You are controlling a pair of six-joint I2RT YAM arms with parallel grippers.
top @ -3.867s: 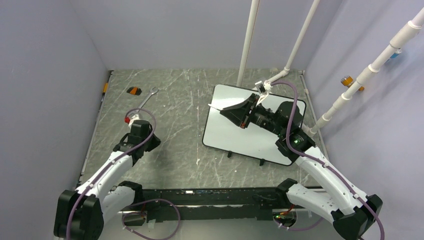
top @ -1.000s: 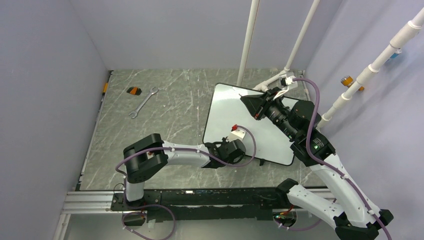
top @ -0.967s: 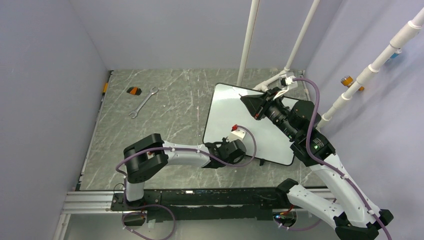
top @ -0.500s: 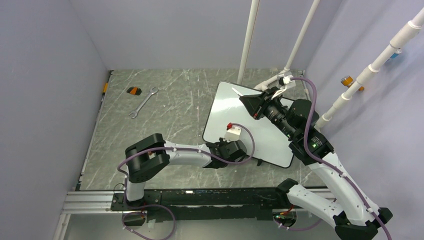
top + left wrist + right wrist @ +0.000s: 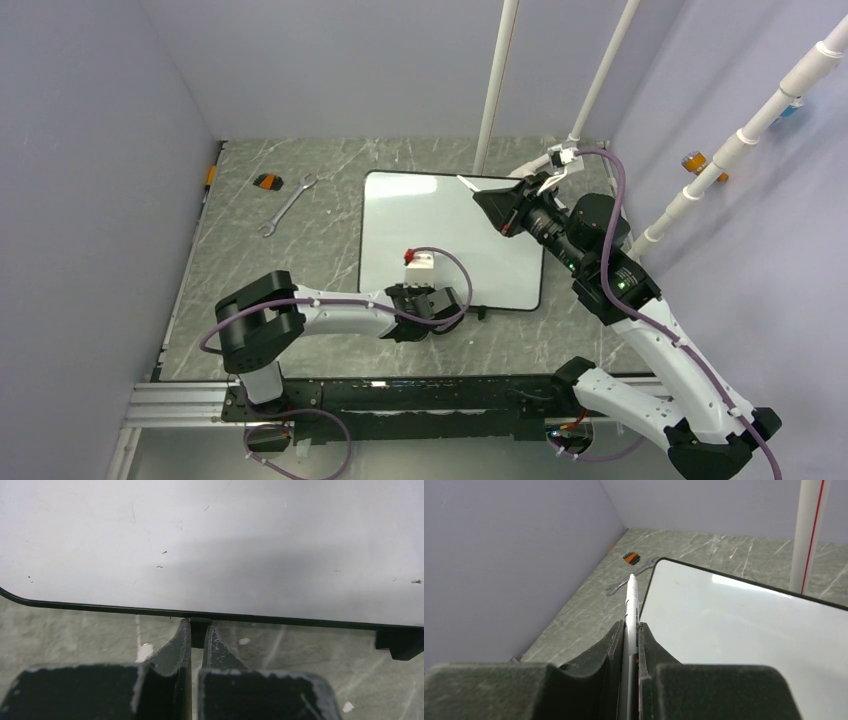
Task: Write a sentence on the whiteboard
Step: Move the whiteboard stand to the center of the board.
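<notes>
Shows whiteboard (image 5: 450,235) lying flat on grey marbled counter (image 5: 300,260), centre-right, edges roughly square to the near edge. Clamps a small black foot (image 5: 200,621) under the board's near rim with left gripper (image 5: 198,630), jaws narrow, a finger touching the foot on each side. Reaches in with left arm (image 5: 340,312) low along the counter from the left. Holds a white marker (image 5: 630,612) in right gripper (image 5: 629,630), jaws pinched tight on the barrel, tip pointing out ahead. Hangs right gripper above the board's far right corner, marker tip near the far edge; tip does not touch the board. Has a wrench (image 5: 287,205) and a small orange-black item (image 5: 266,181) on the counter far left, well apart from the board. Shows white pipes (image 5: 497,85) upright behind the board.
</notes>
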